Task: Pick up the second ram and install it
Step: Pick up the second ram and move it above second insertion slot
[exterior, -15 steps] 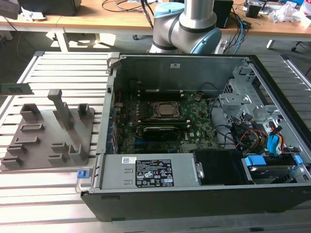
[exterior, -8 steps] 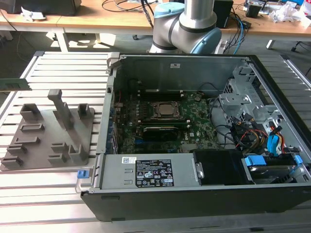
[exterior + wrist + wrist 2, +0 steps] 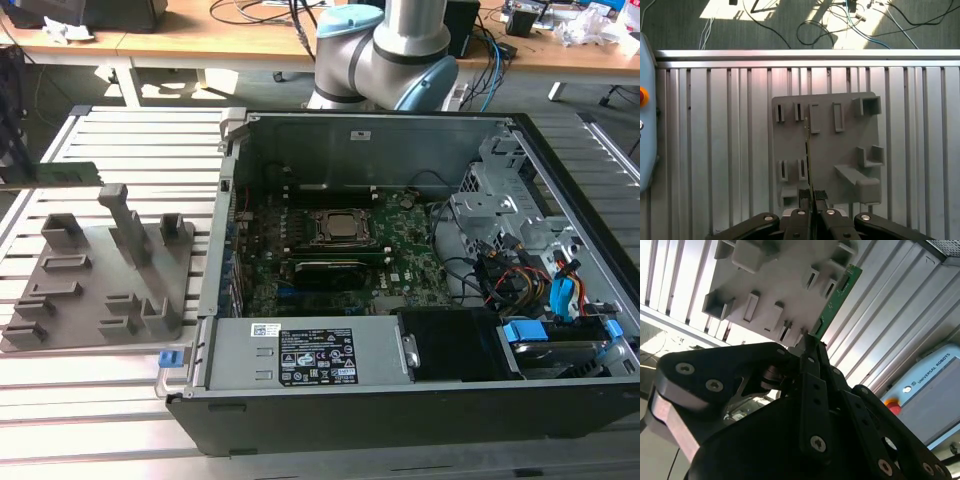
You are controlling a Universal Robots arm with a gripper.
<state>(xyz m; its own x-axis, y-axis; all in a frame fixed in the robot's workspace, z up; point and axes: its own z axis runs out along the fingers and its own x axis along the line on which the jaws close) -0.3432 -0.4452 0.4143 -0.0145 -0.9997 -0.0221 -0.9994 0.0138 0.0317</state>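
Tray first, at the exterior view's left: the grey tray [image 3: 95, 250] lies on the slatted table [image 3: 100, 400]. In the second wrist view the claw [image 3: 812, 342] hangs over it, pinching the second ram [image 3: 840, 295] near its middle, which leaves the long edge free (I take that as deliberate, for seating it). To the right the open computer case [image 3: 400, 420] holds the motherboard [image 3: 410, 250], and I judge its side wall [image 3: 215, 260] and the cables [image 3: 500, 280] the things in the way.
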